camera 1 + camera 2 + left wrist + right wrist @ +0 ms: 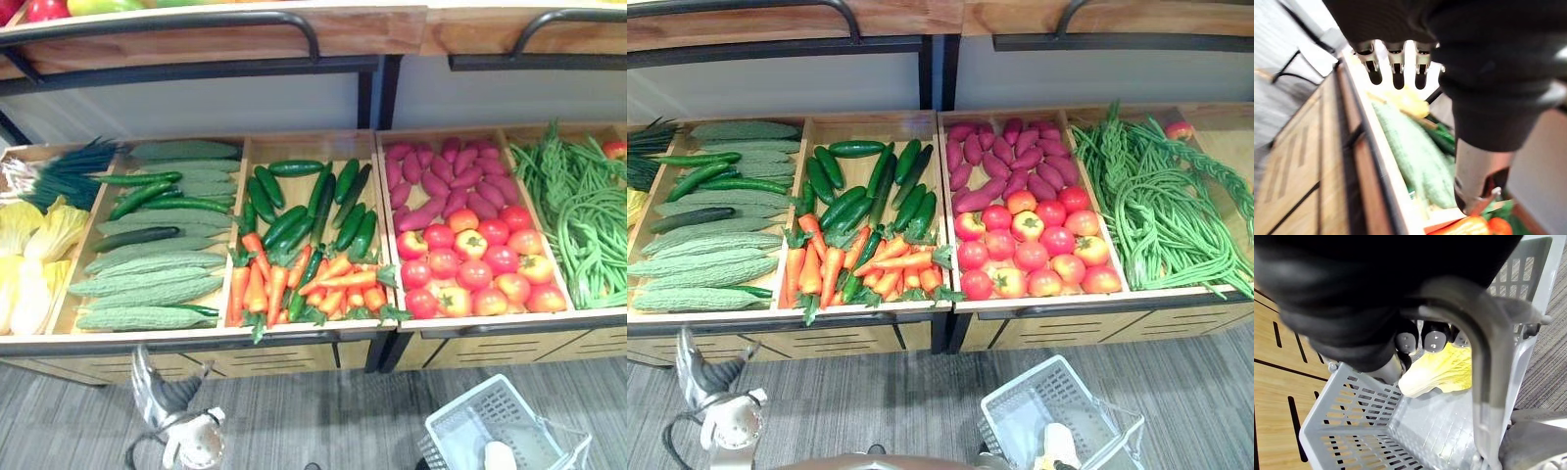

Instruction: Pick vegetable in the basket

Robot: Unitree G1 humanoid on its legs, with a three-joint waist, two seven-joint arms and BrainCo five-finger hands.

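While the R hand (1434,339) had its fingers curled round the grey bar handle (1485,382) of the grey plastic basket (458,423) w/ holes, one pale yellow cabbage (1442,372) lay inside that basket. It hung low over the grey floor (323,411), in front of the wooden veg stand (294,338) & below the round red tomatoes (475,259). The L hand (168,397) was low by the stand's front, below the bumpy pale green gourds (147,284), w/ fingers loose & straight, holding nothing. Orange carrots (284,279) & dark green cucumbers (294,201) shared the next box. Long green beans (578,215) lay at the far R.
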